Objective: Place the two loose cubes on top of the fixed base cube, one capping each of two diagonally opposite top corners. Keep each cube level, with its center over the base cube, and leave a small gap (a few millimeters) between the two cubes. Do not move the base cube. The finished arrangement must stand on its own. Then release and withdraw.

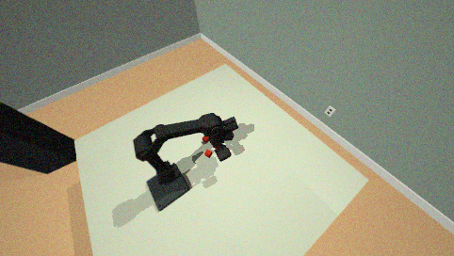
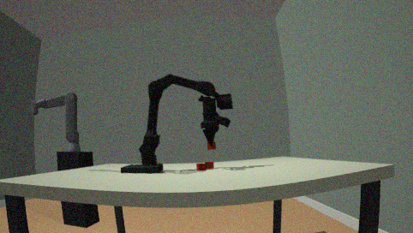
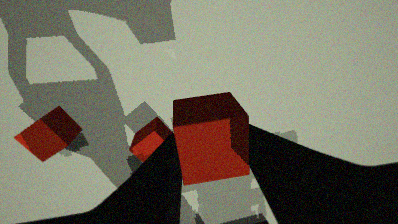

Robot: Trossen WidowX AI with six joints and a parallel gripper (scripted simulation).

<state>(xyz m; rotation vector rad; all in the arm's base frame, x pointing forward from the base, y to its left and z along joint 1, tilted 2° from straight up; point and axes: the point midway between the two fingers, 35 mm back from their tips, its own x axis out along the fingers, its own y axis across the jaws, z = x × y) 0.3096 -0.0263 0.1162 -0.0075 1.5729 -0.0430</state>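
cubes: 3 red – 1 in gripper (image 3: 212, 142), 2 on table (image 3: 47, 133) (image 3: 150, 140) | arms: 1 black (image 2: 171, 81), 1 grey in bkgd (image 2: 64, 116) | table: 1 (image 2: 257, 180)

Partly hidden cube, cropped fingers

Wrist view: the tool's dark fingers run off the bottom edge and cover the middle red cube's (image 3: 149, 141) lower corner.
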